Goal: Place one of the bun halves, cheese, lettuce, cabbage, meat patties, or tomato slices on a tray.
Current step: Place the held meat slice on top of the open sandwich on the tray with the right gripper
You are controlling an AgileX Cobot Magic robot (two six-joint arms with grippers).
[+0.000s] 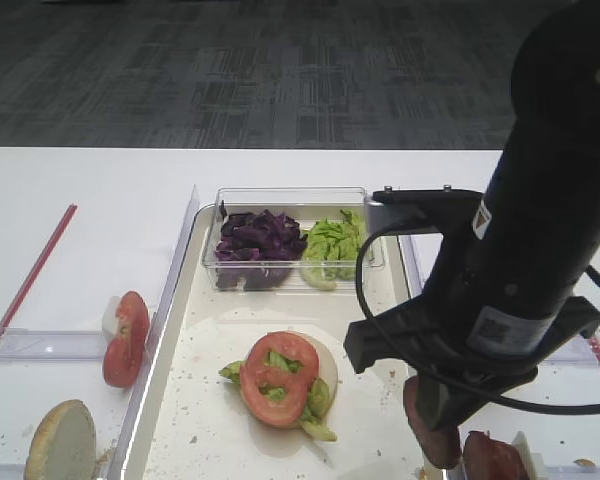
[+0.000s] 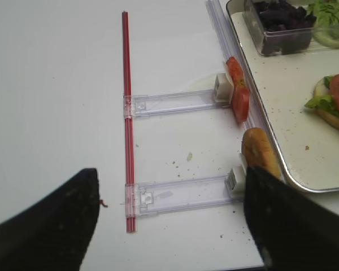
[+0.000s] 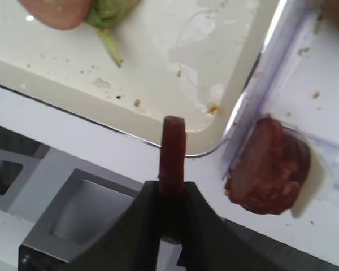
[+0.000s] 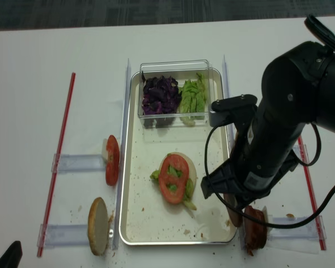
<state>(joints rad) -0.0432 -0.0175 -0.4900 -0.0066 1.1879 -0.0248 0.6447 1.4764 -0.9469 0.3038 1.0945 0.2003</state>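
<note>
Pinkish-brown meat patty [image 3: 173,148] pinched on edge between the dark fingers of the right end effector [image 3: 172,195], standing upright, raised above the near right corner of the tray [image 3: 254,73], just over its silvery rim. Clamped tight on that slice, nothing else in the grip. Seen from the high view as a reddish disc [image 1: 432,428] hanging below the black right arm, at the tray's right rim.

Just beside it, outside the tray on the white worktop [image 1: 80,210], more meat patties [image 3: 266,169] leaning against a pale block at the end of a clear plastic rail.

Inside the tray, on the crumb-speckled cream floor: a bun half lying flat with light-green lettuce [image 1: 312,398] spilling from under a tomato slice [image 1: 278,378] on top. Further back, a small clear plastic box [image 1: 290,196] holding dark purple cabbage [image 1: 258,240] on the left side and more green leaves on the right.

Left of the tray, on the worktop: two tomato slices [image 1: 126,338] standing on edge against a clear rail, and nearer the front another bun half [image 1: 60,440] propped on edge against a second rail. Thin red strip [image 1: 30,280] running along the far left.

Left end effector [image 2: 169,226] high over the worktop near the second rail, fingers spread wide, holding nothing.
</note>
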